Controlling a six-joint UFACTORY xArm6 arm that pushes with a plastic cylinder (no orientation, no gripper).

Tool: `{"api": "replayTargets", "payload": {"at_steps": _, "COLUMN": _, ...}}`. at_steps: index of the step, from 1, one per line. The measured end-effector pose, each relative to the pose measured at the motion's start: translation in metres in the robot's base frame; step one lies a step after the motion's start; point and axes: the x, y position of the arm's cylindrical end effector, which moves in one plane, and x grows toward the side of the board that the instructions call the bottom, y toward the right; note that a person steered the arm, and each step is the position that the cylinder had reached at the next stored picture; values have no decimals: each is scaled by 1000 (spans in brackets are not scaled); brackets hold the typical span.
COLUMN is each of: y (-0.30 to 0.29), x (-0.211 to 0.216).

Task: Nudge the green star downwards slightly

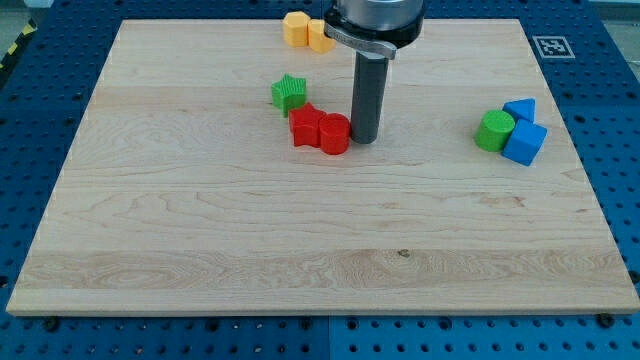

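The green star (288, 93) lies on the wooden board (320, 220), left of centre near the view's top. Two red blocks (319, 129) sit just below and to the right of it, the left one touching or nearly touching the star. My tip (364, 138) stands right beside the right red block, on its right side, to the lower right of the green star and apart from it.
Two yellow blocks (305, 30) sit at the board's top edge, partly behind the arm. A green cylinder (494, 131) with two blue blocks (524, 136) lies at the view's right. A marker tag (550, 46) is at the top right corner.
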Motion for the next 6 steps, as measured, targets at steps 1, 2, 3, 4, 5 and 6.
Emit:
{"api": "replayTargets", "payload": {"at_steps": 1, "y": 4, "x": -13}}
{"api": "replayTargets", "payload": {"at_steps": 2, "y": 5, "x": -47}}
{"api": "replayTargets", "payload": {"at_steps": 3, "y": 3, "x": -78}}
{"api": "replayTargets", "payload": {"at_steps": 4, "y": -40, "x": -89}}
{"api": "replayTargets", "payload": {"at_steps": 5, "y": -110, "x": -91}}
{"api": "replayTargets", "payload": {"at_steps": 6, "y": -154, "x": -102}}
